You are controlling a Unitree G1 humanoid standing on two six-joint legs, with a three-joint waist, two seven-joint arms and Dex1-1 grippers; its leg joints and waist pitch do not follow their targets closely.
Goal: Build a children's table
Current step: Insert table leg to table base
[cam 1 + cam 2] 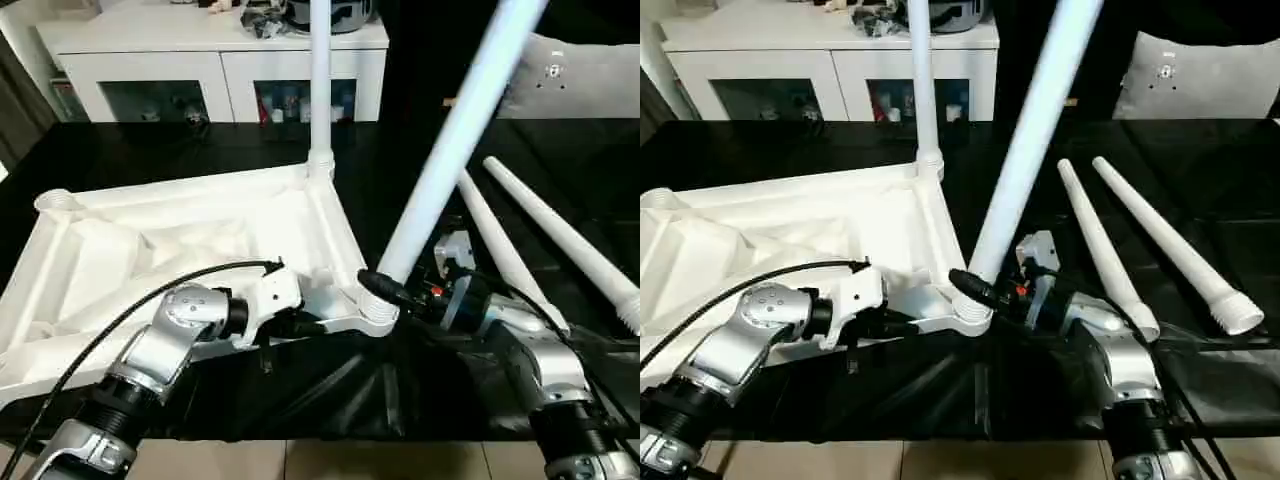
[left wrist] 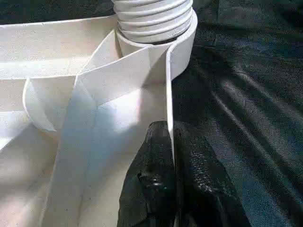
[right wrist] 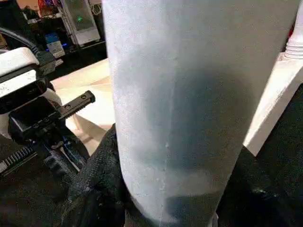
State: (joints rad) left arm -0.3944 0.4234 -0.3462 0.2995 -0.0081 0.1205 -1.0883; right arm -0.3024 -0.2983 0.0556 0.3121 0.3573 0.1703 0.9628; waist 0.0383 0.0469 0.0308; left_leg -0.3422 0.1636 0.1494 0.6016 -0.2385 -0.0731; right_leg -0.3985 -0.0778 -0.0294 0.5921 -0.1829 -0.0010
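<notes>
the table top (image 1: 180, 250) lies upside down on the black work surface (image 1: 330, 385), ribbed underside up, filling the left half of the head views, with a bare corner socket (image 1: 55, 201) at its far left. behind it stands a white cabinet (image 1: 215, 60) with glass doors. the left gripper (image 2: 173, 161) reaches in from the lower left, its two black fingers (image 2: 151, 179) pressed together on the thin near rim of the table top, one inside the wall and one outside, just short of the near right corner. at the far right corner an upright leg (image 1: 320, 80) already stands in its socket. at the near right corner a leaning leg (image 1: 455, 140) tilts up and to the right, its threaded base (image 2: 154, 19) sitting at the corner socket (image 1: 378, 312); whether it is fully seated i cannot tell. the right gripper (image 1: 385, 289) clamps this leaning leg low down, just above the socket, a black finger on either side of the shaft. further right, two loose legs (image 1: 560, 240) lie side by side on the black surface, well apart from the table top.
</notes>
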